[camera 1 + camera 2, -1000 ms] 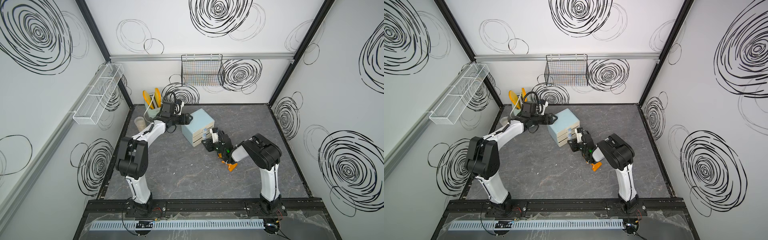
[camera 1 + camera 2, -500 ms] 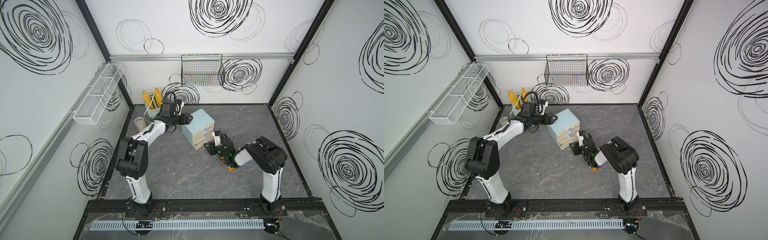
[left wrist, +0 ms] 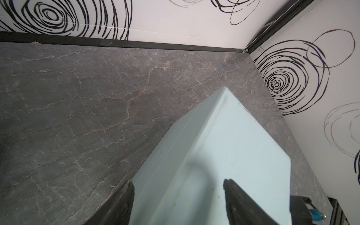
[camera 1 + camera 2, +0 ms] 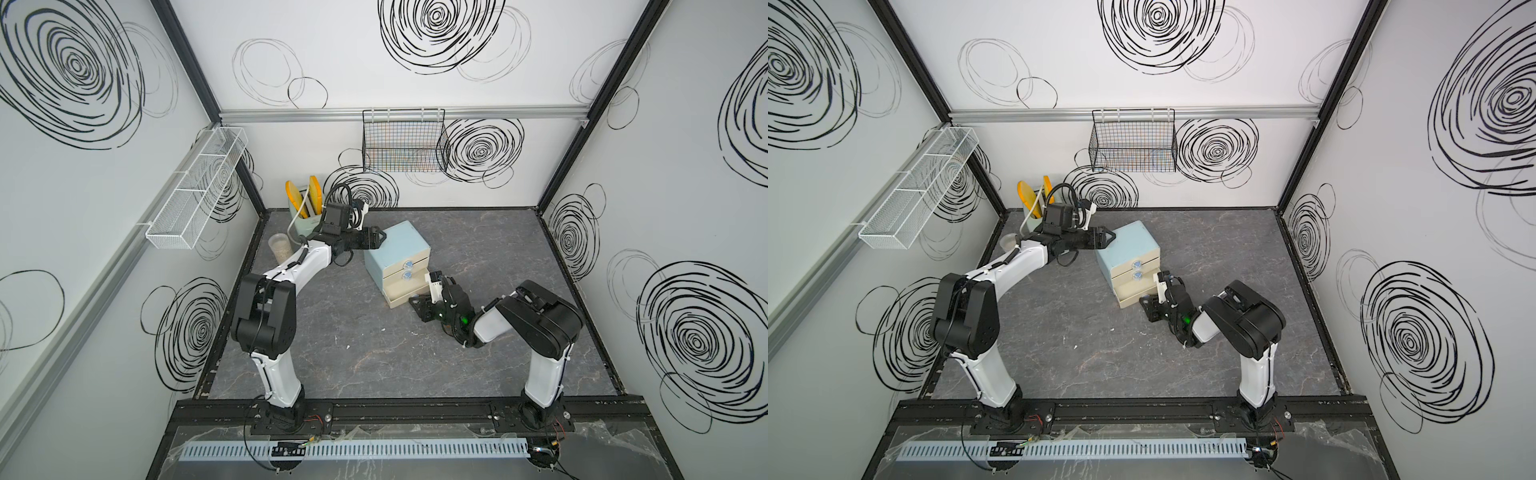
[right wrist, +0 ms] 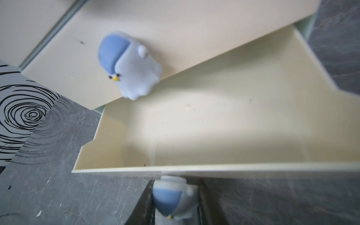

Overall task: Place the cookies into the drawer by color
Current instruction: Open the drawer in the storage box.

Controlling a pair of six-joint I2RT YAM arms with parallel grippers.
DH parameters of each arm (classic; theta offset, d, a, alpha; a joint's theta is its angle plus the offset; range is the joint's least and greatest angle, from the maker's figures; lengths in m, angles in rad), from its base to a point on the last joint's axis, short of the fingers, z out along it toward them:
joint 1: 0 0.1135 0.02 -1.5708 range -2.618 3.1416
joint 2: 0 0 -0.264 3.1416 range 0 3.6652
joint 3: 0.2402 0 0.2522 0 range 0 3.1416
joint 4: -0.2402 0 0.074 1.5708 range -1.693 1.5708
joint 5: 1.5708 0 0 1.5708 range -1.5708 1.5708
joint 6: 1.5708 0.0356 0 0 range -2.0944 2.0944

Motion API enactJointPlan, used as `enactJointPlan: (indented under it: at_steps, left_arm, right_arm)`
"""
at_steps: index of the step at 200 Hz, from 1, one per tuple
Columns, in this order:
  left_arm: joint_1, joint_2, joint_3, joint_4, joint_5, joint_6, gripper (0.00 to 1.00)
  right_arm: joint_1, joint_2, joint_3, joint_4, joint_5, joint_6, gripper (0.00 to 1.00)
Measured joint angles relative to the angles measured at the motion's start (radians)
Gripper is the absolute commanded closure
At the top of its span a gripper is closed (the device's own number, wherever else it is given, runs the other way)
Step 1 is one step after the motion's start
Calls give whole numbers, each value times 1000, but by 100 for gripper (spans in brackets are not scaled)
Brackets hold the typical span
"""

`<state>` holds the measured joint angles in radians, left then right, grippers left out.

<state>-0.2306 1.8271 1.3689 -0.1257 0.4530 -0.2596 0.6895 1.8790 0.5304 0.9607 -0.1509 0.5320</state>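
As both top views show, the chest sits on the desk near the middle of the back edge, with its bottom drawer pulled out. The left jaws rest at its top back corner and the right jaws are at the drawer front. From the left wrist, the jaws stand wide apart over the chest top, gripping nothing. From the right wrist, the jaws are closed on the knob of the bottom drawer.

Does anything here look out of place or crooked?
The little chest sits askew on the table, its bottom drawer pulled out and empty. Nothing looks broken.
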Motion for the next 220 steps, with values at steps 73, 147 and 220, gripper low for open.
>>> enactJointPlan:
  at_steps: [73,147,220]
  left_arm:
    - [0,0,0,0,0,-1,23]
    - [0,0,0,-3,-1,-5,14]
    - [0,-97,-10,-44,-60,-11,2]
  right_arm:
    - [12,-52,-53,-25,5,2,84]
    - [15,-77,-69,-42,2,4,42]
    - [21,-251,-95,-213,2,-7,25]
